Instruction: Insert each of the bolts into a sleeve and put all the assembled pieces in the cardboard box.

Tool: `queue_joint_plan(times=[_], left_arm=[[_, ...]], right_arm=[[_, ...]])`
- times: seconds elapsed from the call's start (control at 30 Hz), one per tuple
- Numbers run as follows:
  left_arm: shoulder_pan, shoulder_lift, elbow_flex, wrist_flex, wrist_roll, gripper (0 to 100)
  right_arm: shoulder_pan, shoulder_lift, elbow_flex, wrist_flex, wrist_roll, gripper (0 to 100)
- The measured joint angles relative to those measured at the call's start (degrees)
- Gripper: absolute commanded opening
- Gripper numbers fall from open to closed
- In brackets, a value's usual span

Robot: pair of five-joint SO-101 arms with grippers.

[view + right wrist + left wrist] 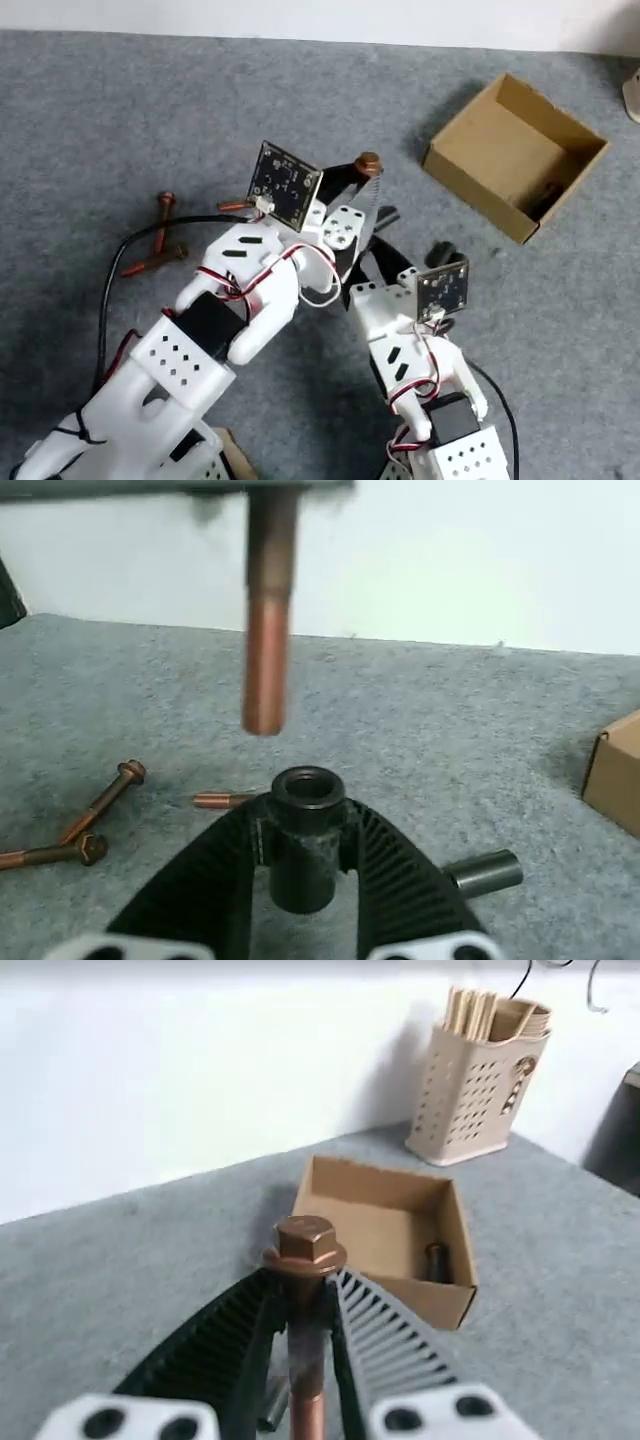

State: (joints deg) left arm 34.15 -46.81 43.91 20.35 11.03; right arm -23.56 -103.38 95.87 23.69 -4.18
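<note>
A copper-coloured hex-headed metal bolt [305,1250] is clamped upright between the fingers of the left gripper [303,1300]; its tip is held above, not touching, a black cylindrical sleeve [304,850] clamped between the fingers of the right gripper [305,818]; an open brown cardboard box [440,1295] is seen beyond the left fingertips.

The table [100,120] is carrying a grey, carpet-like covering. The cardboard box [515,155] is standing open-topped on it toward the far right. Three bolts are lying flat on the left side. The first bolt [162,222] and the second bolt [152,260] are crossing each other, and the third bolt [232,206] is lying just beside them, toward the middle. A loose sleeve [485,872] is resting on its side near the middle of the table, well apart from the bolts. A beige perforated holder [480,1080] is standing upright at the far edge, behind the cardboard box.
</note>
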Motion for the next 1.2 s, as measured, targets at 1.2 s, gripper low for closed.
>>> queue_joint_plan(times=[1.2], left_arm=[[-0.1,0.0,12.7,-10.5,2.1,0]], right_arm=[[-0.4,0.0,0.0,0.0,0.0,0.5]])
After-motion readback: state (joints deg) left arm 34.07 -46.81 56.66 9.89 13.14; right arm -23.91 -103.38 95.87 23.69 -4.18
